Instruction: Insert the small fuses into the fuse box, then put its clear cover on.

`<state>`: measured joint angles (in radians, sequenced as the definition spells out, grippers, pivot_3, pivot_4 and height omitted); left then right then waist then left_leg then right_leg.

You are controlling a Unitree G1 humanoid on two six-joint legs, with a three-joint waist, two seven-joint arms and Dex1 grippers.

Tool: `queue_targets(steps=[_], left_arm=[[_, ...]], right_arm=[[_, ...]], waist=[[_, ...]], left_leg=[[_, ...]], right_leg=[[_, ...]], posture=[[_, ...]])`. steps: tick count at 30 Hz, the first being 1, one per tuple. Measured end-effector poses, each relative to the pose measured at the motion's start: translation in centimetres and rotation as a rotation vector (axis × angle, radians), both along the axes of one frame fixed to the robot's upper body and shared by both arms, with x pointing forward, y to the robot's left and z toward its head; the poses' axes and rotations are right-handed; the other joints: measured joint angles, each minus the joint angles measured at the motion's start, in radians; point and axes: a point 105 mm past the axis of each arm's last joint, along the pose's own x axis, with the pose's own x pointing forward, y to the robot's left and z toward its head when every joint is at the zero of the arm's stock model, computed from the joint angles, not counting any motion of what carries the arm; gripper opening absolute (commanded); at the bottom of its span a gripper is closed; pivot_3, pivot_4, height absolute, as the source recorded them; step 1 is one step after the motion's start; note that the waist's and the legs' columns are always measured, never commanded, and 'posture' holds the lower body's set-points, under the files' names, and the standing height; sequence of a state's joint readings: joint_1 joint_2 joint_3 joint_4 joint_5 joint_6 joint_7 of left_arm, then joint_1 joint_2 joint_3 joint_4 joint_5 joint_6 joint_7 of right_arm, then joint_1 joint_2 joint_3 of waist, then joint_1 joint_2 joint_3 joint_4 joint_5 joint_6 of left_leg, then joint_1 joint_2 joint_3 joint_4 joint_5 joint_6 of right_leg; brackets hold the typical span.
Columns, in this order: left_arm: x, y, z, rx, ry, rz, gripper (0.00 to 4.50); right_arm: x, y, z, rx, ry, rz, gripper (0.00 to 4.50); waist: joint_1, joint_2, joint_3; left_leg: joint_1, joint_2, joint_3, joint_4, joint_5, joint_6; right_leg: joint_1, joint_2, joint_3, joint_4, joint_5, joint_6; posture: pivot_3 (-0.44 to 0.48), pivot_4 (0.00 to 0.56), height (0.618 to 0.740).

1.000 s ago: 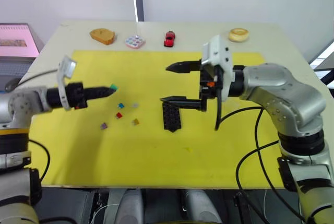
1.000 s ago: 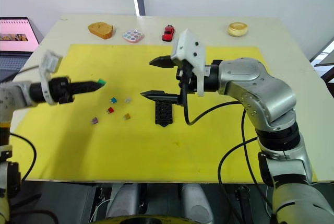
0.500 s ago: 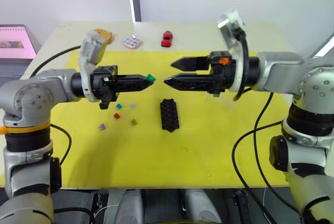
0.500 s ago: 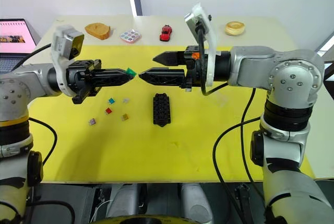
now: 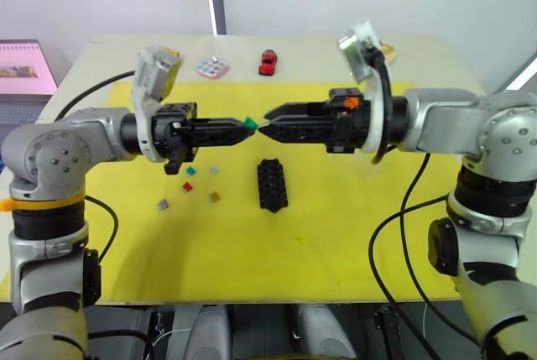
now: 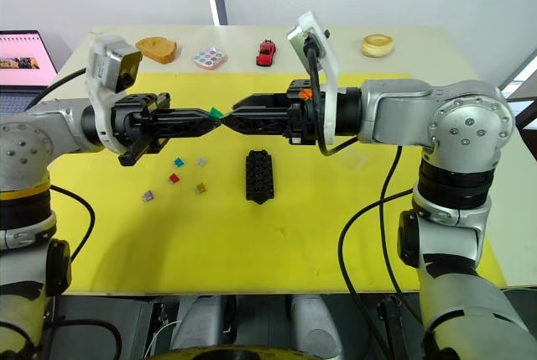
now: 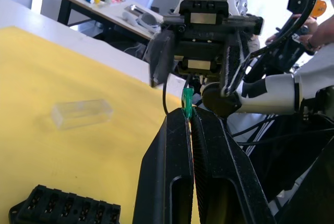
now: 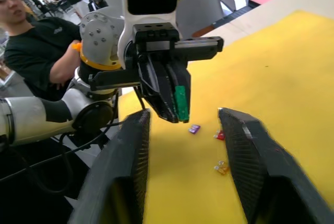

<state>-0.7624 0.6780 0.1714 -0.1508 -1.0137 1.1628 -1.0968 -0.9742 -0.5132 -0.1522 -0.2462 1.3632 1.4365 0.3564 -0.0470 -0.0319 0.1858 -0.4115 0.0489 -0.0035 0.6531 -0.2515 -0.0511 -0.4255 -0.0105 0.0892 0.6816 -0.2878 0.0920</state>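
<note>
Left gripper [image 5: 243, 126] is pinching the green fuse [image 7: 187, 102] at its tip, above the fuse box [image 5: 273, 185]. Right gripper [image 8: 180, 125] is half open and closing, tips facing the fuse. 5 fuses [image 5: 190, 186] lie below the left gripper. Clear cover [image 7: 81, 113] lies to the right of the box. Risk: a mistimed handover drops the fuse, its exposed part being small.

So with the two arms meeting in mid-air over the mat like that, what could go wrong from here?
The green fuse is pinched only by its lower end in the left end effector, high above the yellow mat. If the half-open right end effector closes off-centre, it could knock the fuse loose.

A dropped fuse might bounce away from the fuse box.

The two end effectors point tip to tip and look close, so they may collide.
</note>
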Motion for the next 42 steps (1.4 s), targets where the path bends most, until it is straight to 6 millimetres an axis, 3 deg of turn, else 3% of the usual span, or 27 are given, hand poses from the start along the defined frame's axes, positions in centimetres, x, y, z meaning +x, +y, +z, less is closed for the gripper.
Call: queue_targets(steps=[2,26,29,36,42], left_arm=[[0.0,-0.1,0.0,-0.001,0.001,0.002,0.0],[0.0,-0.1,0.2,0.0,-0.031,0.009,0.0],[0.0,-0.2,-0.2,0.041,-0.038,0.006,0.97],[0.0,0.6,-1.5,0.191,-0.122,0.01,4.46],[-0.1,1.5,-6.1,0.428,-0.274,-0.03,4.46]], right_arm=[[0.0,0.2,-0.2,-0.01,0.005,0.003,0.07],[0.1,0.2,-0.1,-0.007,0.025,0.01,0.07],[0.0,0.2,-0.3,-0.03,0.023,0.018,0.0],[0.0,-0.8,-0.8,-0.179,-0.074,-0.021,0.0],[0.1,-1.8,-3.1,-0.444,-0.279,-0.014,0.0]], waist=[[0.0,0.0,0.0],[0.0,0.0,0.0],[0.0,0.0,0.0],[0.0,0.001,0.001],[0.002,0.003,0.002]], left_leg=[[0.0,0.0,0.0,0.0,0.0,0.0],[0.0,0.0,0.0,-0.002,0.0,0.0],[0.0,0.0,0.0,-0.002,0.0,0.0],[0.0,0.0,0.001,-0.004,0.0,0.0],[-0.002,0.0,0.001,-0.006,0.0,0.0]], right_leg=[[0.0,0.0,0.0,0.0,0.0,0.0],[0.0,0.0,0.0,-0.001,0.0,0.0],[-0.001,0.0,0.0,-0.002,0.0,0.0],[-0.001,0.0,0.0,-0.004,0.0,0.0],[-0.001,0.0,0.0,-0.012,0.0,0.0]], posture=[[0.0,0.15,0.74],[0.0,0.15,0.74],[0.0,0.15,0.74],[0.0,0.15,0.74],[0.0,0.15,0.74]])
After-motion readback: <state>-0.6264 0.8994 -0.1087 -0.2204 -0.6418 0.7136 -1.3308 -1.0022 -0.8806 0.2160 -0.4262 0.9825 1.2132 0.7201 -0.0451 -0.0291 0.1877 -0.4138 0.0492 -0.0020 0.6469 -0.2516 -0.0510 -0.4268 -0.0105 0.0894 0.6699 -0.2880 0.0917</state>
